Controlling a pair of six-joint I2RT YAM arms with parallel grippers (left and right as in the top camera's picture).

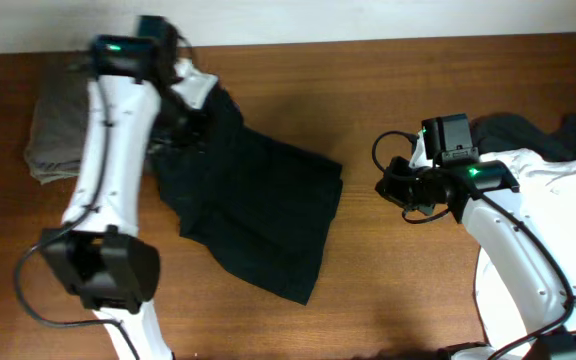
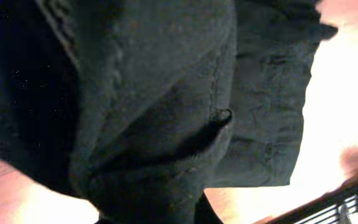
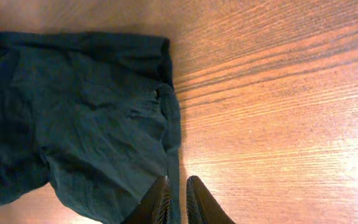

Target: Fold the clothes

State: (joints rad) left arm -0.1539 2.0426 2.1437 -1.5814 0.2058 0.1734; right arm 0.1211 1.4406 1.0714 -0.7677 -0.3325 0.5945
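Overhead, your black shorts (image 1: 253,205) lie spread on the surface (image 1: 398,300). The left pincer (image 1: 183,122) is at their bunched waistband end, and the right pincer (image 1: 386,186) is off to the side of the hem, not touching it. On your left wrist, black cloth fills the view and gathers into the pincer, which is pinching it. On your right wrist, the fingers (image 3: 157,202) are pressed nearly together and empty, with the shorts' edge just ahead.

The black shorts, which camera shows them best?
The overhead view: it shows the black shorts almost whole, spread on the table, only their top corner hidden by the left arm. The left wrist view gives just close, dark bunched fabric. The right wrist view shows one part, cut off at the frame's left edge.
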